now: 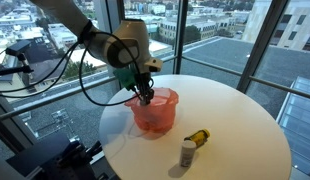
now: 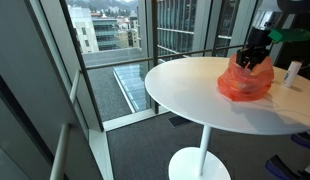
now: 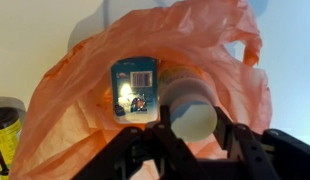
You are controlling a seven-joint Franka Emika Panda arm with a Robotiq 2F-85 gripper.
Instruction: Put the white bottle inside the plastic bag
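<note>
Standing by tall city windows, the round white table [image 1: 235,115] bears an orange plastic bag [image 1: 160,115]. The gripper [image 1: 145,96] dips inside, fingers [image 3: 155,145] either side of the white bottle [image 3: 192,105]; clamped or not, I cannot tell. A blue-labelled pack [image 3: 135,88] lies just beside the fingers.

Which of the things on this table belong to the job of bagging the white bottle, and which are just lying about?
Job in hand:
gripper
orange bag
pale bottle, probably the white one, in the bag under the gripper

Lying about:
small white jar, standing outside the bag
yellow bottle, lying beside the jar
labelled carton, in the bag
</note>
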